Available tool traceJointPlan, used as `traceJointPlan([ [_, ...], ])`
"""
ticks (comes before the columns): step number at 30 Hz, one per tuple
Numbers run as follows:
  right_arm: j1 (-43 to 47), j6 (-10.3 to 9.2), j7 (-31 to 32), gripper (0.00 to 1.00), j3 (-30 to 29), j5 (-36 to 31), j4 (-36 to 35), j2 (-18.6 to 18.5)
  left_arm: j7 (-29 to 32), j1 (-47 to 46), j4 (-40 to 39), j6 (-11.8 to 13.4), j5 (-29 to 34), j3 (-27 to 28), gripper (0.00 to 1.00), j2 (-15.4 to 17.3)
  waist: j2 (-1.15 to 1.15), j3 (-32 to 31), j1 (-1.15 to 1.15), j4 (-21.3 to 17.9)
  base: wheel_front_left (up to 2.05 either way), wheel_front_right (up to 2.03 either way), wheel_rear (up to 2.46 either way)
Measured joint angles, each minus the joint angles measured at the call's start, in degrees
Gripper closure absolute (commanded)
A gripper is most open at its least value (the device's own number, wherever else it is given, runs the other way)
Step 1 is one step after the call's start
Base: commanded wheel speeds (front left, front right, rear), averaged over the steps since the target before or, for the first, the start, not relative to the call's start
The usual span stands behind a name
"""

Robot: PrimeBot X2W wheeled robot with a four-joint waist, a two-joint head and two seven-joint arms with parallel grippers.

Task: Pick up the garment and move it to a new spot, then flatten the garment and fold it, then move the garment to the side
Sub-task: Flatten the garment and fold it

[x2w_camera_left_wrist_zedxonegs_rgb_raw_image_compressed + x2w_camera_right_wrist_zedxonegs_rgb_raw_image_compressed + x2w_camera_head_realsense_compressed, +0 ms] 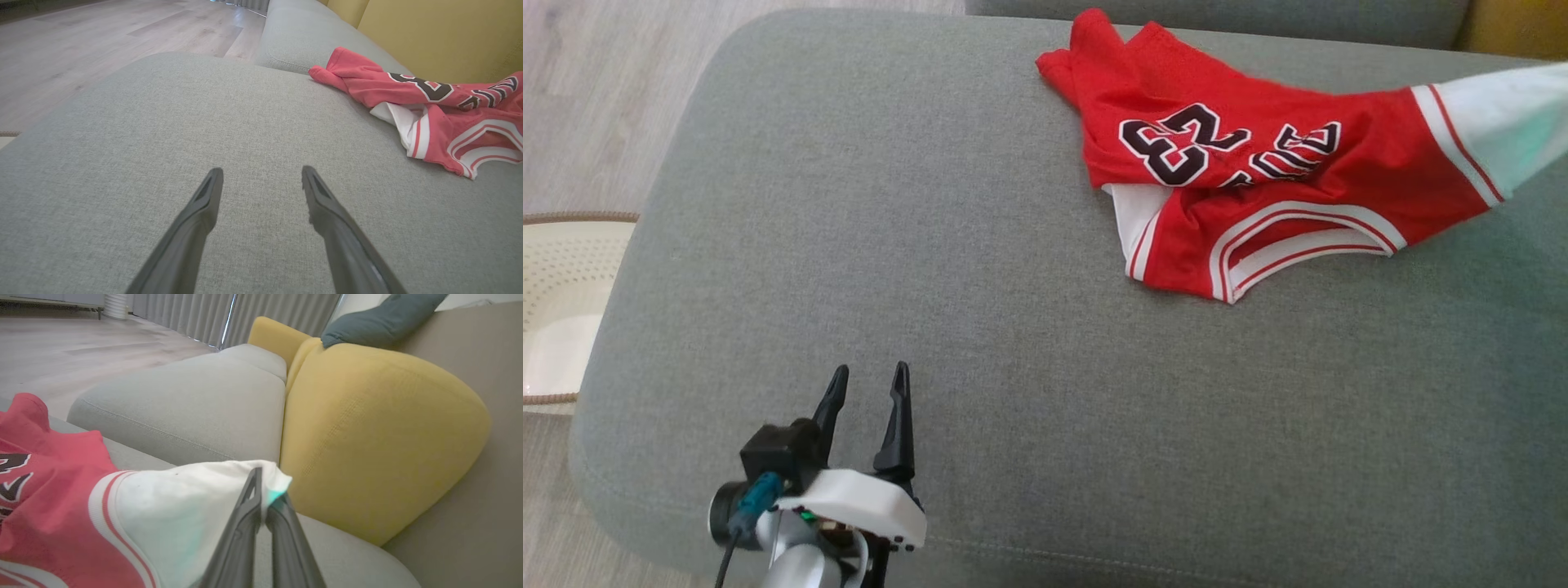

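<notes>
The garment (1258, 171) is a red jersey with white trim and black numerals, lying crumpled at the far right of the grey sofa cushion (931, 286). Its white sleeve end stretches off the head view's right edge. In the right wrist view my right gripper (263, 494) is shut on that white sleeve (184, 502), lifting it off the cushion. My left gripper (867, 382) stands open over bare cushion at the near left, well away from the jersey. The left wrist view shows its spread fingers (204, 204) and the jersey (429, 110) far to the right.
A cream perforated basket (564, 302) sits on the wooden floor left of the sofa. Yellow back cushions (376, 437) rise behind the seat, with a blue-grey pillow (376, 314) on top. A second grey seat cushion (196, 404) adjoins beyond.
</notes>
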Motion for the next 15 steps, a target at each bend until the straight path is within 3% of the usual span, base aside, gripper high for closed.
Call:
traceJointPlan([
  [1, 0.52, 0.0, 0.09, 0.0, -1.89, -1.01, 0.36, 0.55, 0.0, -0.01, 0.1, 0.0, 0.03, -0.01, 0.0, 0.0, 0.0, -0.02, 0.0, 0.03, 0.0, 0.0, 0.0],
  [8, 2.69, 0.0, -0.62, 0.0, -9.15, -8.38, -4.21, 6.71, 0.0, -0.01, 0.4, -0.01, 0.57, -0.02, 0.0, 0.0, 0.0, -0.27, 0.0, 0.82, 0.0, 0.0, 0.0],
  [11, 4.39, 0.0, -0.52, 0.0, -7.01, -9.34, -7.33, 10.53, 0.0, 0.0, 0.54, -0.01, 0.57, -0.08, 0.0, 0.0, 0.0, -0.26, 0.0, 1.39, 0.0, 0.0, 0.0],
  [12, 5.97, 0.0, 0.12, 0.0, -3.65, -9.26, -8.99, 12.71, 0.0, 0.0, 0.69, -0.02, 0.56, -0.13, 0.0, 0.01, 0.0, -0.24, 0.0, 1.82, 0.0, 0.0, 0.0],
  [15, 8.02, 0.0, 1.64, 0.0, 2.22, -7.81, -10.72, 14.56, 0.0, -0.01, 0.92, -0.02, 0.56, -0.34, 0.0, 0.0, 0.0, -0.14, 0.0, 2.57, 0.0, 0.0, 0.0],
])
